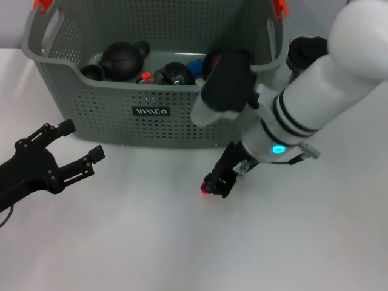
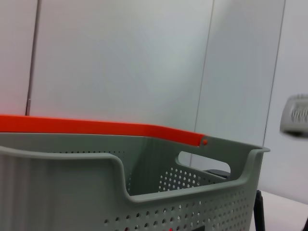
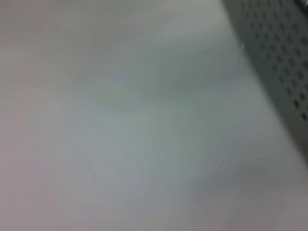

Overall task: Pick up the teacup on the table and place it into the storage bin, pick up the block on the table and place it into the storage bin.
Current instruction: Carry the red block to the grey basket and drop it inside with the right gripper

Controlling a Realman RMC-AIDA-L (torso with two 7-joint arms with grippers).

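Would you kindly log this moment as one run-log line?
right gripper: low at table, on red block | left gripper: open, idle | storage bin: holds dark teaware

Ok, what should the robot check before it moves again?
1. Right gripper down at the table on the small red block: ok.
2. Grip on the block firm: cannot tell.
3. Storage bin open on top, with room: ok.
4. Left gripper open, off to the side, clear of the lifting path: ok.
5. Teacup already in the bin: ok.
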